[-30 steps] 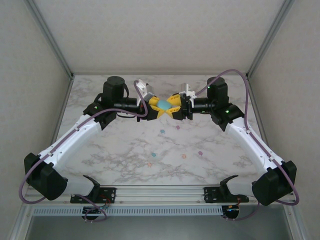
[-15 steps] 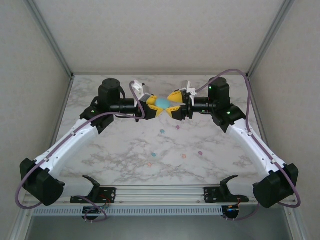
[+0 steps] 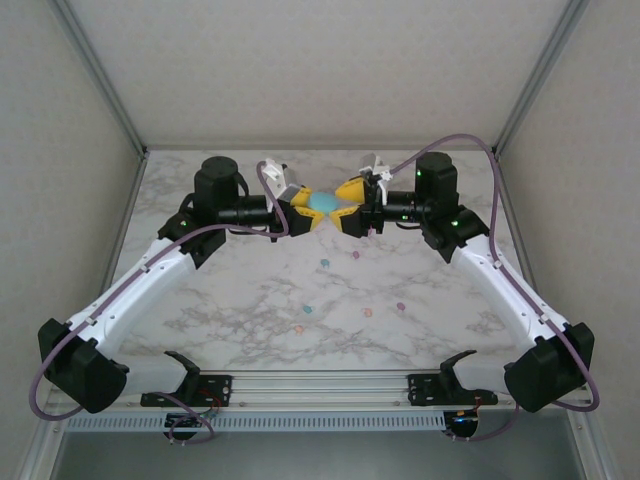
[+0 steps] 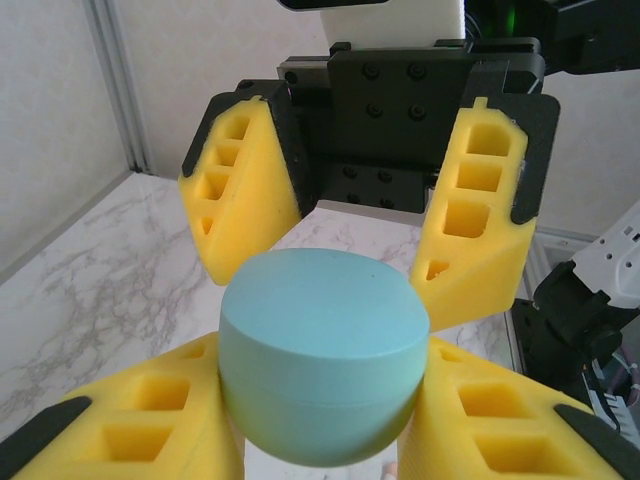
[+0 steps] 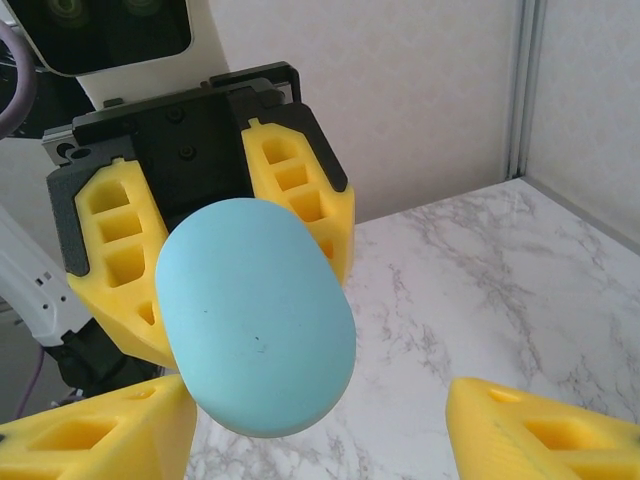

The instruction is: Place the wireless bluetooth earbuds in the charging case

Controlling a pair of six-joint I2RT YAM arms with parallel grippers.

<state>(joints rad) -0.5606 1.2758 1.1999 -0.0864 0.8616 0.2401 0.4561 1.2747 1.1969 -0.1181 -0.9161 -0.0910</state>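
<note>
I noted the earbuds [image 3: 367, 312] lying scattered on the marble table [image 3: 240, 300], well below and nearer the arm bases than both grippers. The teal charging case [image 4: 322, 365] was raised above the table, lid closed, clamped between the yellow fingers of the left gripper [image 3: 310, 209]. The right gripper [image 3: 350, 204] faced it, fingers spread wide.
</note>
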